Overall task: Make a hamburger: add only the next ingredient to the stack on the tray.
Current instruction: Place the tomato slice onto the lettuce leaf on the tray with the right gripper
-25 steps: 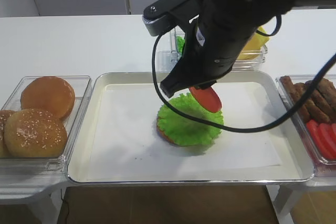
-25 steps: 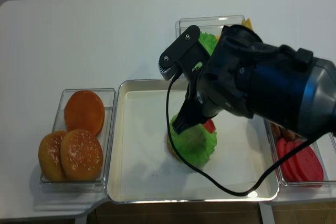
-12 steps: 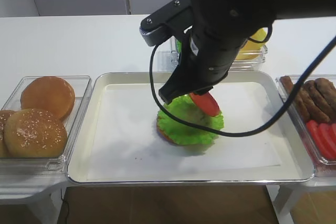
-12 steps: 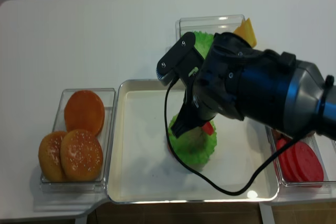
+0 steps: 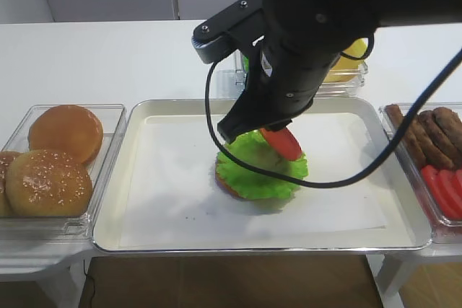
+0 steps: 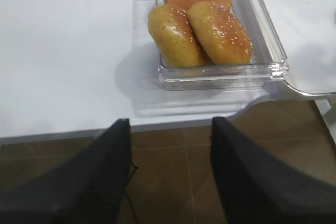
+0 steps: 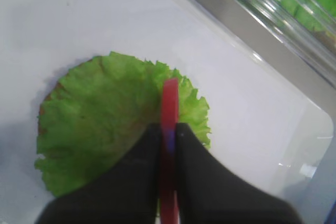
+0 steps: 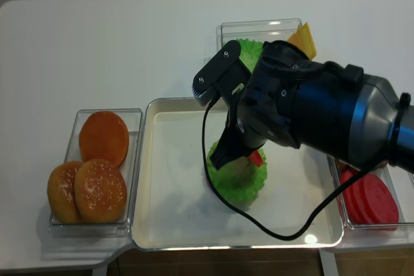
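The stack (image 5: 257, 169) is a bun base under a frilly green lettuce leaf (image 7: 100, 119) in the middle of the metal tray (image 5: 144, 178). My right gripper (image 7: 168, 129) is shut on a red tomato slice (image 5: 282, 142), held on edge with its lower rim at the lettuce's right part. In the right wrist view the slice (image 7: 169, 108) stands as a thin red strip between the two black fingers (image 7: 137, 166). The stack (image 8: 240, 176) is partly hidden under the right arm. My left gripper (image 6: 168, 129) hangs open over the floor, off the table's front edge, holding nothing.
A clear box of whole buns (image 5: 50, 164) stands left of the tray. At the right, a box holds brown patties (image 5: 433, 131) and more tomato slices (image 8: 372, 198). Behind the tray are boxes of lettuce (image 8: 249, 46) and yellow cheese (image 8: 303, 38).
The right gripper has come down and slightly left with the tomato slice, from above the lettuce to its surface. It has barely moved in the last half second.
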`<move>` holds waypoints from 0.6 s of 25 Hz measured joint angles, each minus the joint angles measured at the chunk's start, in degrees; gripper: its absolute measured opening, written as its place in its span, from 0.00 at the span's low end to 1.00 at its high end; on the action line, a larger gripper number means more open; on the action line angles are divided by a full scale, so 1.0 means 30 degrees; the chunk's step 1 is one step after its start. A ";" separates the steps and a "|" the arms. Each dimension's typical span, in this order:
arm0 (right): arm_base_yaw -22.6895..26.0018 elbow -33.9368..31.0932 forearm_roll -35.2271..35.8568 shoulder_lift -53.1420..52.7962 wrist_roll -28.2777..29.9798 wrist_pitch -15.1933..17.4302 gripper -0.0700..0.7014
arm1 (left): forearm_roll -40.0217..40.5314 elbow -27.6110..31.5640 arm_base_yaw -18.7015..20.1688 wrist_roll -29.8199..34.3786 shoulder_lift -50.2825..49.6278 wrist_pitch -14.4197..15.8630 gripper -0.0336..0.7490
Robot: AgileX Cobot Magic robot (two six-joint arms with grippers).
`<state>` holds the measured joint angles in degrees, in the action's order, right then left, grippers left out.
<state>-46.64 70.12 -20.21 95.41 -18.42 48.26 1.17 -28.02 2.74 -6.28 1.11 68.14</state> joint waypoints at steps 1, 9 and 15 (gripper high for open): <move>0.0000 0.0000 0.0037 0.0000 -0.0059 0.0000 0.19 | 0.0000 0.0000 0.0000 0.0000 0.0000 0.0000 0.51; 0.0000 0.0000 0.1067 0.0000 -0.0202 0.0000 0.41 | 0.0000 0.0000 0.0000 0.0000 0.0000 0.0000 0.51; 0.0000 0.0000 0.2169 0.0000 -0.0246 0.0000 0.61 | 0.0000 0.0000 0.0000 0.0000 0.0000 0.0000 0.51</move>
<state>-46.64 70.12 -13.70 95.41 -19.15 48.26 1.17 -28.02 2.74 -6.28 1.11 68.14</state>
